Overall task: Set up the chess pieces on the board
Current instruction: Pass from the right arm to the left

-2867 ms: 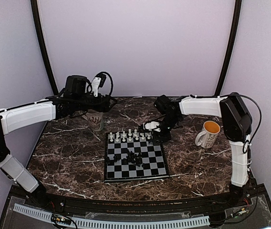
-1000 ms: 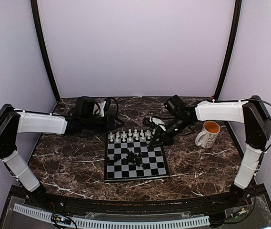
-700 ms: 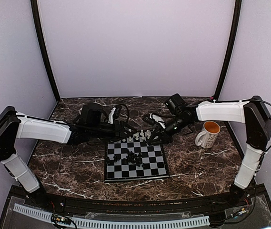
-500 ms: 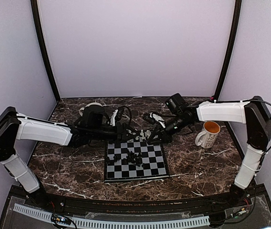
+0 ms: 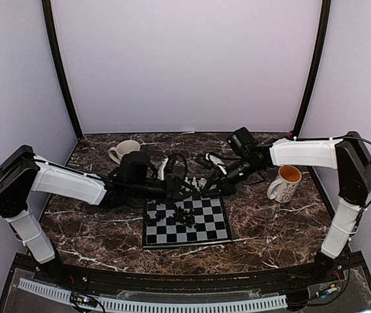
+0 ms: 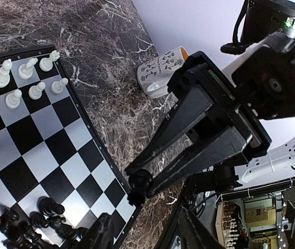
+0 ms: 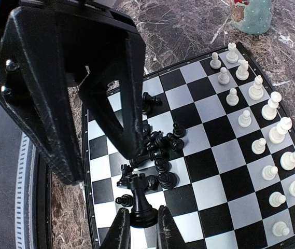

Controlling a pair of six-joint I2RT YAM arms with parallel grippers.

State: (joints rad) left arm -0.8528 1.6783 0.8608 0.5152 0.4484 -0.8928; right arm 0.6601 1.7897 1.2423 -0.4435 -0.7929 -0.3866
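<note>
The board [image 5: 206, 229] lies mid-table. White chess pieces [image 7: 264, 127] stand in two rows along its far side. Black chess pieces [image 7: 160, 148] lie in a heap near the middle, also seen from above [image 5: 178, 215]. My right gripper [image 7: 142, 231] is shut on a black rook [image 7: 139, 202] and holds it upside down just above the board's right far part. It also shows in the left wrist view [image 6: 139, 187]. My left gripper [image 5: 193, 186] reaches low across the board's far edge, open and empty, its spread fingers [image 7: 126, 88] right beside the right gripper.
A white mug with an orange inside [image 5: 284, 182] stands right of the board. A cream mug [image 5: 124, 151] stands at the back left. Both arms crowd the board's far edge.
The left arm has come down from above the back-left mug and swept right, low over the board's far edge, up to the right gripper. The right gripper has shifted only slightly.
</note>
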